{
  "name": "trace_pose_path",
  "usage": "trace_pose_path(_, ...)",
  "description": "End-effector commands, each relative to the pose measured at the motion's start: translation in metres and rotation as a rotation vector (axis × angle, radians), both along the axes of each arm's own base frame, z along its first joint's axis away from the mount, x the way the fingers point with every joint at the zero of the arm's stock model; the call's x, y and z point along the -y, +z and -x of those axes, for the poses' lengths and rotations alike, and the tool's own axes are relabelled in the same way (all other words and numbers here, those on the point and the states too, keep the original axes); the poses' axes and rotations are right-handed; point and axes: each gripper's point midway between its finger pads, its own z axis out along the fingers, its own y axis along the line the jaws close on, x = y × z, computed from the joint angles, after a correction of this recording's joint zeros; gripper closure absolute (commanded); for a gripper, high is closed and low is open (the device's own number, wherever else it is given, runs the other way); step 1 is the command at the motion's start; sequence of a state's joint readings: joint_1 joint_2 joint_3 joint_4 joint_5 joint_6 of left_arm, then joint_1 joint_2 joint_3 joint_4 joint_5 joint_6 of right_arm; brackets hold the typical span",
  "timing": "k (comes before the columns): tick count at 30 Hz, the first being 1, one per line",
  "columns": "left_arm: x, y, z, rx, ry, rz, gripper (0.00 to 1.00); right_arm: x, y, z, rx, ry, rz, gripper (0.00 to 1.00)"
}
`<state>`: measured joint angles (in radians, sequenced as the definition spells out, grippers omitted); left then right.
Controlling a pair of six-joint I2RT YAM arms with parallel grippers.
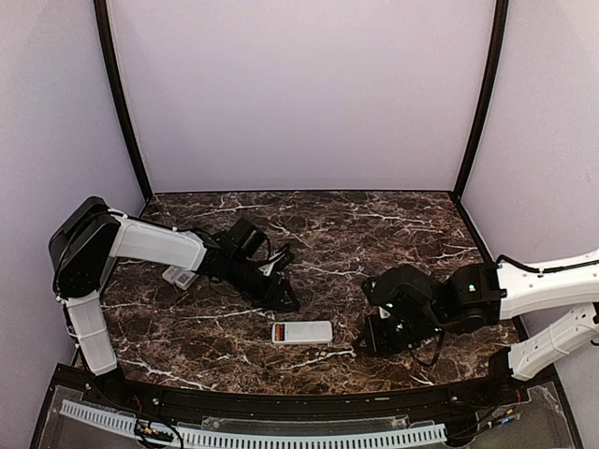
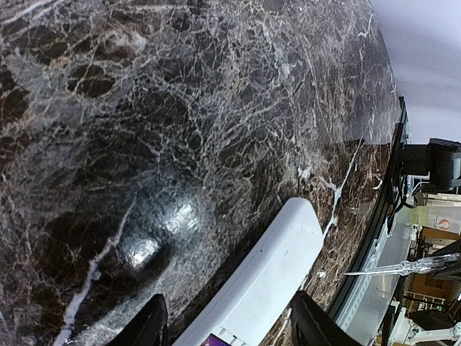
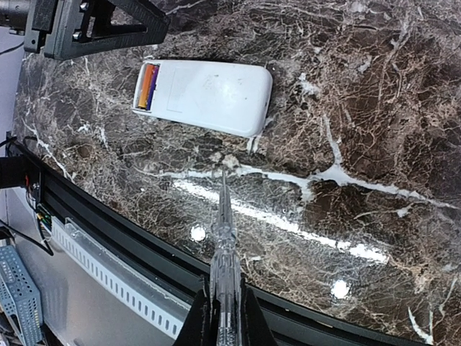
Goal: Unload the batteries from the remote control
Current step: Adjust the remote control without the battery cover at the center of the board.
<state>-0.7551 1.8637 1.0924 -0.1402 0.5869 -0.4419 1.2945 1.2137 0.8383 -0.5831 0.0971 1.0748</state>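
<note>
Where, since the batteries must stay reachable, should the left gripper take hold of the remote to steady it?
Probably across the two long edges of the remote, on the closed white half away from the batteries. It lies flat and is narrow enough for the open left gripper to straddle from above.

White remote [image 3: 205, 96] on a dark marble table [image 3: 374, 108], with a slim pointed tool [image 3: 224, 238] aimed at it.
The remote lies flat, its left end uncovered, showing orange and purple batteries [image 3: 148, 86]. At the bottom edge, the right gripper [image 3: 225, 317] pinches the clear-handled tool, whose tip is near the remote, not touching.
</note>
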Motion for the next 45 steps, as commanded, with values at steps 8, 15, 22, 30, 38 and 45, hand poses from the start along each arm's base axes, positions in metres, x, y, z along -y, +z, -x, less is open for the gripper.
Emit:
trace_pose_path(8, 0.000, -0.013, 0.026, -0.029, -0.102, -0.063, 0.43, -0.014, -0.008, -0.013, 0.019, -0.042, 0.018, 1.00)
trace_pose_path(15, -0.001, -0.016, 0.041, -0.063, -0.127, -0.080, 0.43, -0.019, -0.009, -0.025, 0.031, -0.073, -0.006, 1.00)
trace_pose_path(22, -0.003, -0.014, 0.052, -0.083, -0.116, -0.085, 0.43, -0.029, -0.010, -0.039, 0.053, -0.105, -0.046, 1.00)
trace_pose_path(30, -0.006, -0.014, 0.070, -0.148, -0.093, -0.065, 0.43, -0.038, -0.012, -0.049, 0.065, -0.116, -0.065, 1.00)
trace_pose_path(38, -0.010, -0.010, 0.078, -0.143, -0.062, -0.063, 0.43, -0.030, -0.003, -0.052, 0.078, -0.128, -0.042, 1.00)
trace_pose_path(45, -0.006, 0.017, 0.065, -0.081, -0.029, -0.049, 0.43, -0.010, -0.006, -0.053, 0.063, -0.152, -0.015, 1.00)
